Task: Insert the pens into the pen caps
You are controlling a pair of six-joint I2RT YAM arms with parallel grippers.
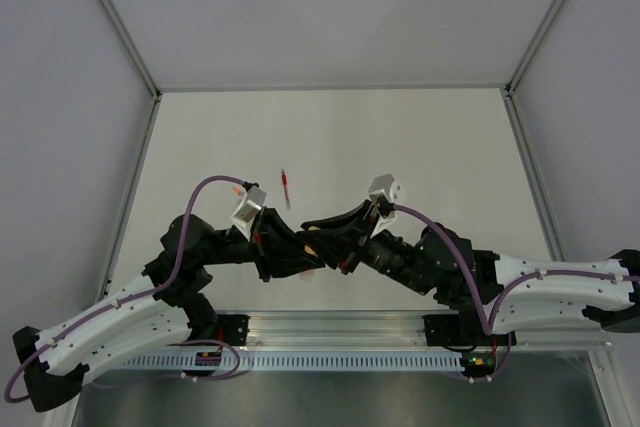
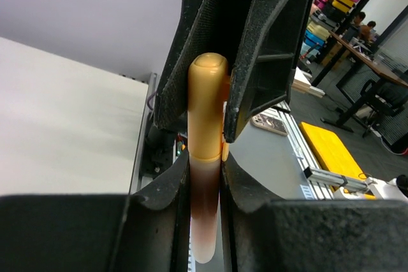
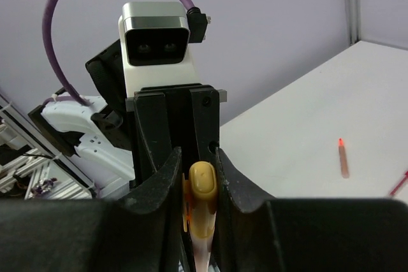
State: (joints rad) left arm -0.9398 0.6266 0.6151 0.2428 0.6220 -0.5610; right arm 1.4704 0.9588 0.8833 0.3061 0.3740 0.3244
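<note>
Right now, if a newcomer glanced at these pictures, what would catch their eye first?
The two arms meet claw to claw high over the near middle of the white table. The left claw pinches the pale orange pen, and the right claw is closed on the orange cap sitting over the pen's end. Just beyond them, a thin red pen lies on the table.

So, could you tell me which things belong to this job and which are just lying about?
Job: pale orange pen, orange cap, red pen, red cap.
Lying about: yellow board, coloured cases, both off the table.
</note>
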